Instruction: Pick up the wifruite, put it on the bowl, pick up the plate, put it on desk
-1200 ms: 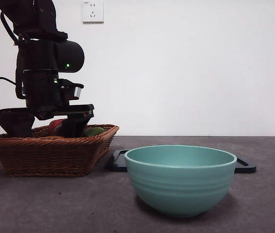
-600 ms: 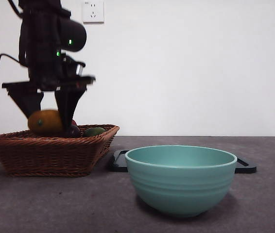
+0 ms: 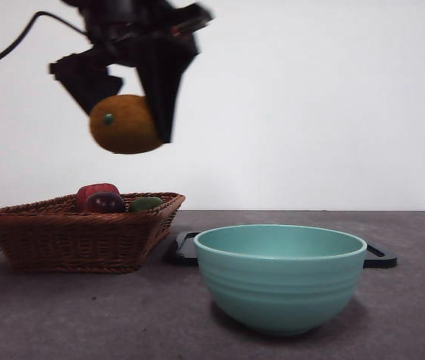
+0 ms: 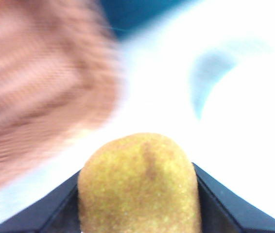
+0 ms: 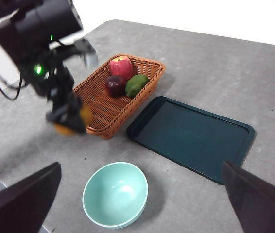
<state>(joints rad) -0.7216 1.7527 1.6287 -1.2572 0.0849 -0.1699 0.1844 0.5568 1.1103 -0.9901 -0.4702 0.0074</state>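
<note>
I have the oval brownish-orange wifruite [image 3: 125, 124] clamped between the black jaws of the left gripper [image 3: 126, 112], hanging high above the table and off to the basket side of the round teal-green ribbed bowl [image 3: 280, 276]. In the left wrist view the wifruite [image 4: 140, 184] fills the gap between the jaws, so the hold looks centred, but that picture is smeared, which I read as the arm travelling fast.

My worry is the height and the speed. The fruit is rounded and slightly fuzzy; if the jaws only pinch it near its widest part, a sharp stop over the bowl could let it roll out. Released from this high, it could bounce off the bowl's smooth rim onto the matte dark grey desk [image 3: 85, 315], or land near the brown wicker basket [image 3: 70, 236] with its red, purple and green fruits.

The right gripper [image 5: 142, 213] waits spread wide, high above the bowl, clear of the dark rectangular tray [image 5: 191, 138].
</note>
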